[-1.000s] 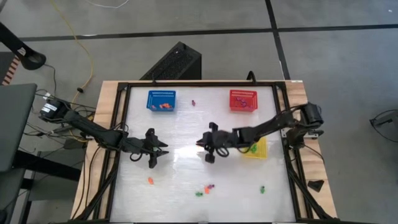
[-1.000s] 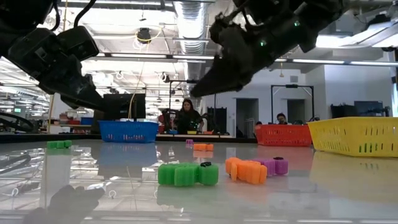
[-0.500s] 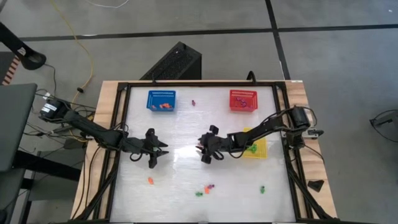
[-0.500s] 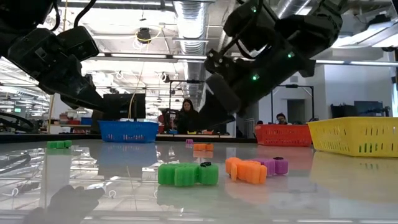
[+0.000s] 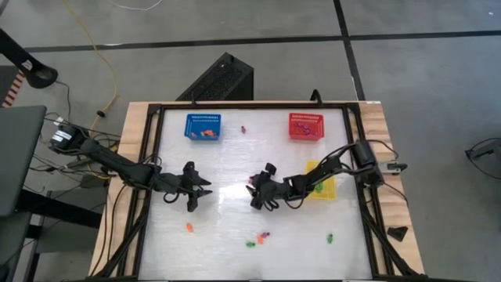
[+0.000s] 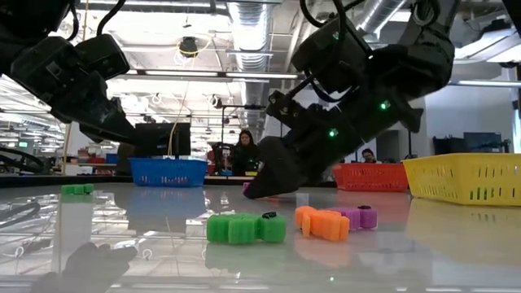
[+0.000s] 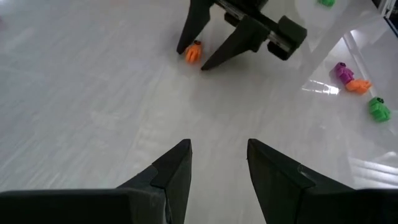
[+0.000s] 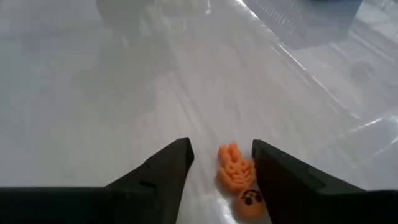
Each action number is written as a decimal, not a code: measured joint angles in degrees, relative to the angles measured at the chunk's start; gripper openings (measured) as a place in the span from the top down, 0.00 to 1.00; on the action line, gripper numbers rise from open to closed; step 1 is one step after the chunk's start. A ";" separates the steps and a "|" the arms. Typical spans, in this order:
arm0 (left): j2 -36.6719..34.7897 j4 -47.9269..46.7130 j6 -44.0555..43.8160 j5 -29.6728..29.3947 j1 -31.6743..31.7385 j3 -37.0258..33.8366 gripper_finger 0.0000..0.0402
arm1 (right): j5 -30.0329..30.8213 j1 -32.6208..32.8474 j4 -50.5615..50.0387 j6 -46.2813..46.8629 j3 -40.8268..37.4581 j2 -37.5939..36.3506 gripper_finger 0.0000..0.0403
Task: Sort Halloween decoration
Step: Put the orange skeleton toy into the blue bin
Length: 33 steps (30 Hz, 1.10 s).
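Observation:
An orange Halloween decoration [image 8: 235, 174] lies on the white table near its middle. My right gripper [image 8: 221, 155] is low over the table, open, with one finger on each side of it; the left wrist view shows the same gripper [image 7: 194, 62] and decoration [image 7: 193, 52]. My left gripper [image 5: 197, 194] hovers open and empty to its left. Green [image 6: 244, 228], orange [image 6: 321, 222] and purple [image 6: 362, 216] decorations lie loose nearer the front edge. My right gripper comes slanting down from the table's right, its open fingers on either side of the orange decoration, which lies flat on the table close by one fingertip [image 8: 264, 171]. Whether that finger touches it, I cannot tell.
A blue basket [image 5: 203, 125] and a red basket [image 5: 305, 125] stand at the far edge, and a yellow basket [image 5: 322, 184] sits under my right arm. More decorations lie at the front: orange [image 5: 189, 227], green [image 5: 330, 237]. A purple one [image 5: 243, 128] lies between the far baskets.
My right gripper has come down from well above the table until its fingertips are at the surface around the orange decoration, and its fingers have parted. The decoration has not moved.

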 joint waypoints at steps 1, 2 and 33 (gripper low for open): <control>0.00 0.02 0.00 0.01 -0.02 0.00 0.64 | 0.06 0.34 0.45 1.30 0.02 1.22 0.48; 0.00 -0.07 0.00 0.01 0.00 0.00 0.64 | 0.53 0.64 0.56 2.68 0.00 2.17 0.50; 0.02 0.27 -0.51 -0.23 -0.02 0.00 0.64 | -15.02 -17.08 5.62 -15.21 25.41 5.43 0.83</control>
